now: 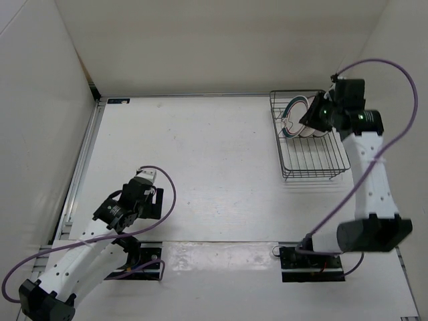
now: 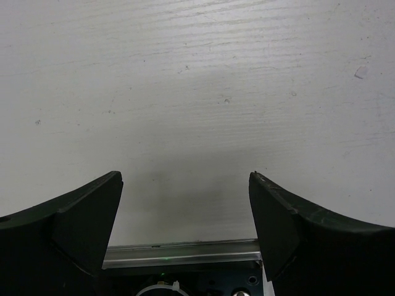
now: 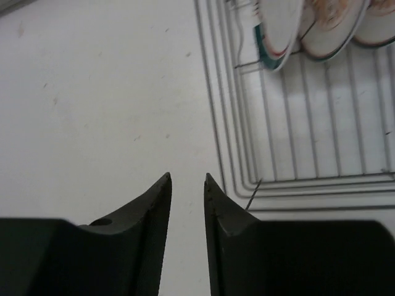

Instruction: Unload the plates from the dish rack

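Observation:
The dark wire dish rack (image 1: 313, 176) stands at the right rear of the table. Three white plates stand on edge at its far end (image 1: 294, 112). In the right wrist view the teal-and-pink rimmed plate (image 3: 278, 34) is leftmost, with two orange-centred plates (image 3: 333, 24) (image 3: 379, 28) beside it. My right gripper (image 1: 311, 115) hovers above the rack by the plates. Its fingers (image 3: 186, 177) are apart by a narrow gap and hold nothing. My left gripper (image 1: 137, 200) is wide open and empty (image 2: 185, 179) over bare table at the near left.
The rack's left rim (image 3: 213, 92) runs just right of my right fingertips. White walls enclose the table on the left, back and right. A metal rail (image 2: 185, 251) and the arm's base plate lie under my left gripper. A purple cable loops over each arm.

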